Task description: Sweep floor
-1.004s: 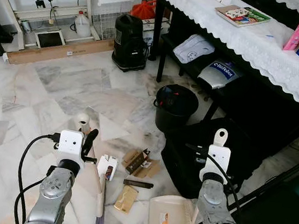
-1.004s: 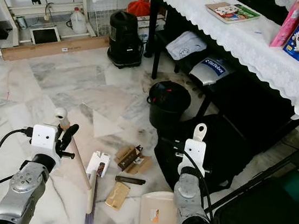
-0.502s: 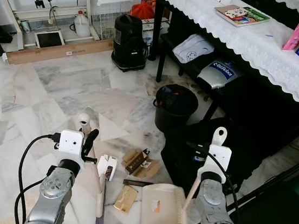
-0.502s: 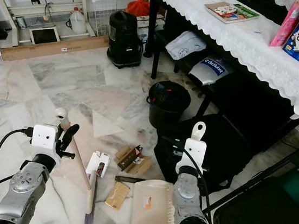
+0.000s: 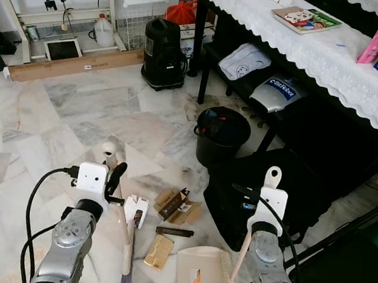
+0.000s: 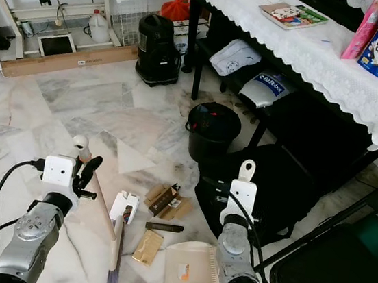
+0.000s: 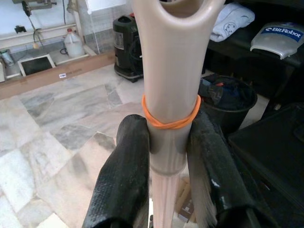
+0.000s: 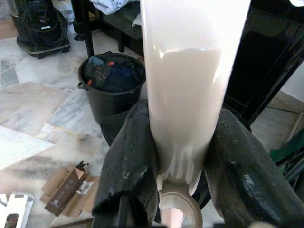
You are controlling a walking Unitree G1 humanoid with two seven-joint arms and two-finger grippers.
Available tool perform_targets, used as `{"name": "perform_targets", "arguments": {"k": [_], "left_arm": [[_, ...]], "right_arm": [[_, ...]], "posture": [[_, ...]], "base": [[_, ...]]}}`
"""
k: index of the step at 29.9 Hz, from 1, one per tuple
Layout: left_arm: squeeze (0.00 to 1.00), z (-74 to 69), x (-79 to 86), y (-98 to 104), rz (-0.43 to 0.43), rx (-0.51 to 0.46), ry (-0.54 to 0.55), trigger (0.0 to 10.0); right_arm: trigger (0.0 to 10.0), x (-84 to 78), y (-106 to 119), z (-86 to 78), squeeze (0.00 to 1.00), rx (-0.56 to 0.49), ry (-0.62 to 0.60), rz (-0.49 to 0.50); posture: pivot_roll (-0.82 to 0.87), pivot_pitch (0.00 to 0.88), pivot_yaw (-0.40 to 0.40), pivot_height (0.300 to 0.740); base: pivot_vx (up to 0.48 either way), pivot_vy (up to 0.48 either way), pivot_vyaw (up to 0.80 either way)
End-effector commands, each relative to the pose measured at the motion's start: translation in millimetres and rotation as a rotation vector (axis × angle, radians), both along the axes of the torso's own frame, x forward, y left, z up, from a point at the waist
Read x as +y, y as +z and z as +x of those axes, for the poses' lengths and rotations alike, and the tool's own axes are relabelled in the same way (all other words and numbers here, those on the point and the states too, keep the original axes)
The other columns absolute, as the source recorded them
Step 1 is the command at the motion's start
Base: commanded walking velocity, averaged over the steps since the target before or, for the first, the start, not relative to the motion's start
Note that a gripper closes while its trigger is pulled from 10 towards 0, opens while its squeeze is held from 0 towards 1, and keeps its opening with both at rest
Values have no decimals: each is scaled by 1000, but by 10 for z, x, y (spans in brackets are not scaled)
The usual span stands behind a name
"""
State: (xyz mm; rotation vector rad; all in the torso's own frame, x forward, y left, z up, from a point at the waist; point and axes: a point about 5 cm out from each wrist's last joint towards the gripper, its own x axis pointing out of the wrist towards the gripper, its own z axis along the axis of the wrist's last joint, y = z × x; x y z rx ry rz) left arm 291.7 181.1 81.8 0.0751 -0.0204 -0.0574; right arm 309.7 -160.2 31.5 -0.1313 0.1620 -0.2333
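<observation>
My left gripper (image 7: 168,166) is shut on the cream broom handle (image 7: 171,85), just below an orange rubber band. The handle slants down to the brush head (image 5: 126,272) on the marble floor. My right gripper (image 8: 180,161) is shut on the white handle (image 8: 185,95) of the cream dustpan (image 5: 201,280), which lies on the floor in front of me. Between brush and pan lies litter: cardboard pieces (image 5: 180,206), a small white box (image 5: 135,211), a dark stick (image 5: 174,232) and a tan packet (image 5: 159,250).
A black bucket (image 5: 221,135) holding dark cloths stands just beyond the litter. A black bag (image 5: 287,188) sits under the lace-covered table (image 5: 324,54) on the right. A black canister (image 5: 164,52) and a wooden plank (image 5: 74,65) lie farther back. A dark chair (image 5: 356,272) is at my right.
The dustpan swung left toward the litter and tilted up, then settled flatter on the floor, left of where it began. The left arm and broom barely moved.
</observation>
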Motion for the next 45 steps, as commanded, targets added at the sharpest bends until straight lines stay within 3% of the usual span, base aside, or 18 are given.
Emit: {"name": "perform_targets", "arguments": {"k": [1,6,14,20,23,31,38,45], "left_arm": [[0,21,25,-39,-17,20,14,10000],[0,5,-3,-144,-74,82,-31,10000],[0,-8,2,-190,-68,129,-81,10000],[0,-51,44,-218,-49,197,-215,10000],[0,-63,50,-198,-40,221,-268,10000],[0,-96,17,-61,-154,244,-412,10000],[0,-165,22,-7,-162,285,-500,10000],[0,-162,17,239,-279,216,-523,10000]], "right_arm": [[10000,-15,-29,-18,0,19,-4,-14],[10000,-6,-27,-17,0,18,-6,-16],[10000,-15,-57,-32,0,40,-11,-24],[10000,-12,-63,-32,0,47,-11,-23],[10000,-13,-66,-33,0,51,-12,-22],[10000,-14,-73,-33,0,59,-9,-23],[10000,-8,-77,-31,0,67,-6,-23],[10000,-11,-72,-27,0,65,-7,-25]], "posture": [[138,104,-19,740],[134,103,-18,740],[137,99,-19,740],[139,97,-18,740],[141,95,-18,740],[144,88,-21,740],[146,89,-23,740],[146,92,-25,740]], "base": [[0,0,0],[0,0,0],[0,0,0],[0,0,0],[0,0,0],[0,0,0],[0,0,0],[0,0,0]]}}
